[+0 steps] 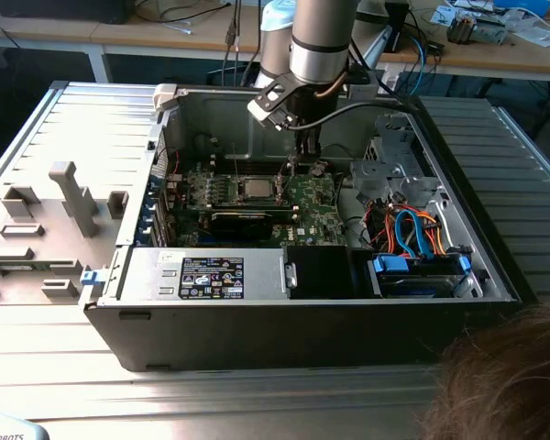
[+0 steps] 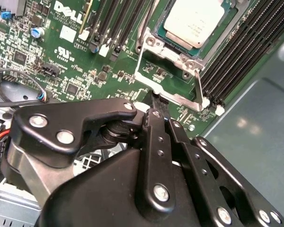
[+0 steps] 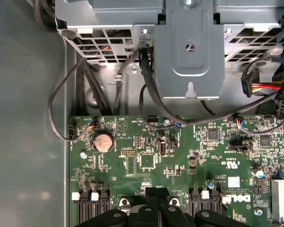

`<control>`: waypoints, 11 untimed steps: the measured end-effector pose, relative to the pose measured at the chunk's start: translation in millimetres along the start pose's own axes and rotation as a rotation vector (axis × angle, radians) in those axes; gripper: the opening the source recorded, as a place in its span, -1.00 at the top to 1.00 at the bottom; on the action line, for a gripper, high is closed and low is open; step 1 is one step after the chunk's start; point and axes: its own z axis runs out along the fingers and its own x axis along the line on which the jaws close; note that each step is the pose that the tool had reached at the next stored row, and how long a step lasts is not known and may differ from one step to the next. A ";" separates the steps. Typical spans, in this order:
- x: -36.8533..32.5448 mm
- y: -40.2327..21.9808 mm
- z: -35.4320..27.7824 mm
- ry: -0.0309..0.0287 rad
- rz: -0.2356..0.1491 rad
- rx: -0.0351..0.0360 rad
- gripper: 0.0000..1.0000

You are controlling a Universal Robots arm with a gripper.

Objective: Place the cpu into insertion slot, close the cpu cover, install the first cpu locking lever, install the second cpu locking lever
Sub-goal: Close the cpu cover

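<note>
The cpu (image 2: 194, 21), a square chip with a silver-grey top, lies flat in the insertion slot (image 2: 176, 51) of the green board; it also shows in the exterior view (image 1: 257, 186). The cpu cover (image 2: 149, 42) stands open as a silver frame beside the chip. A thin wire locking lever (image 2: 199, 89) runs along the socket's side, and a silver bar (image 2: 173, 97) crosses below the socket. My gripper (image 2: 155, 103) is shut, its black fingertips right at that bar. It sits just beside the socket on the exterior view's right (image 1: 298, 165) and low over the board (image 3: 157, 193).
Long black memory slots (image 2: 236, 52) and card slots (image 2: 113, 23) flank the socket. A grey drive cage (image 3: 189, 47) with black cables stands beyond the board. Coloured cables (image 1: 412, 229) and a power supply (image 1: 211, 275) fill the case front. A person's hair (image 1: 504, 376) is near.
</note>
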 end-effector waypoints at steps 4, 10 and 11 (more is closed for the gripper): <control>0.0 -3.7 0.4 0.0001 0.000 -0.0001 0.79; -0.2 -15.7 1.1 0.0001 0.000 0.0000 0.79; -0.2 -16.3 1.2 0.0001 0.000 0.0000 0.79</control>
